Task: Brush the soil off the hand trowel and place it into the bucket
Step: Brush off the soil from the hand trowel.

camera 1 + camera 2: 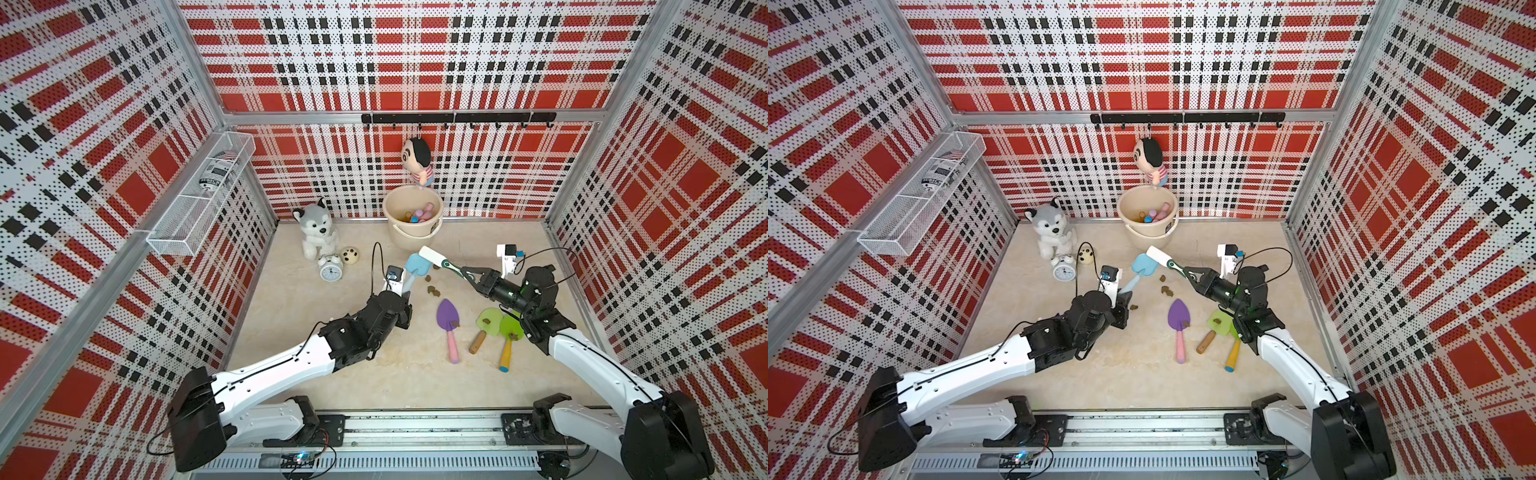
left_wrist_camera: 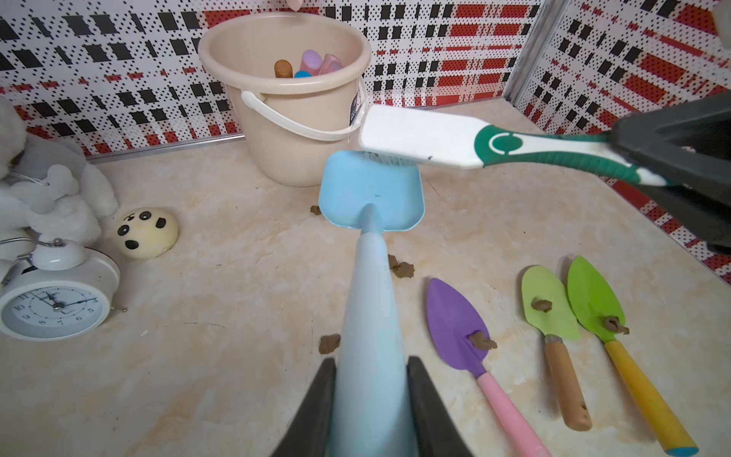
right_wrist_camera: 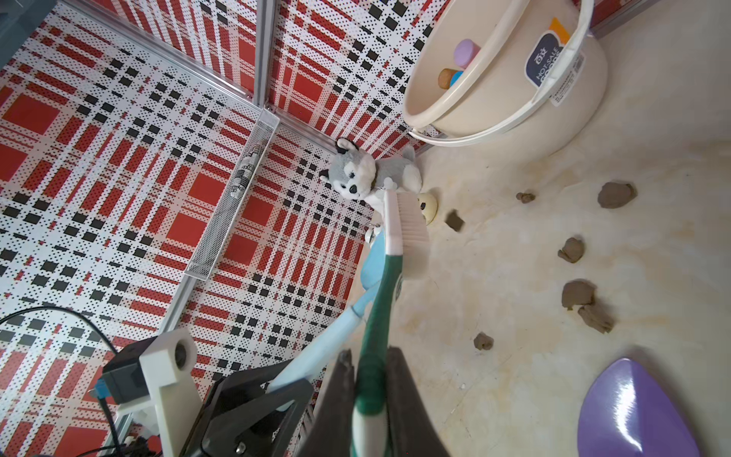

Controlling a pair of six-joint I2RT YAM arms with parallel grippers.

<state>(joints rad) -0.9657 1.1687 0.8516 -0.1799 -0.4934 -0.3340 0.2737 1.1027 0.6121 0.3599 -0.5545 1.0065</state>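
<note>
My left gripper (image 2: 372, 364) is shut on the pale-blue handle of the hand trowel (image 2: 372, 190), which it holds above the table in front of the bucket (image 2: 277, 130). The trowel's blue blade (image 1: 419, 266) looks clean. My right gripper (image 3: 368, 356) is shut on the green handle of a white-headed brush (image 2: 419, 136), whose bristles touch the blade's far edge. Soil (image 1: 432, 291) lies in small brown lumps on the table below. The cream bucket (image 1: 409, 239) stands at the back wall with several tool handles inside.
A purple trowel (image 1: 448, 318) and two green trowels (image 1: 489, 320) lie on the table near the right arm, each carrying a soil lump. A husky plush (image 1: 314, 228), an alarm clock (image 1: 331, 272) and a panda ball (image 1: 349, 254) stand at the back left. A doll (image 1: 417, 160) hangs above the bucket.
</note>
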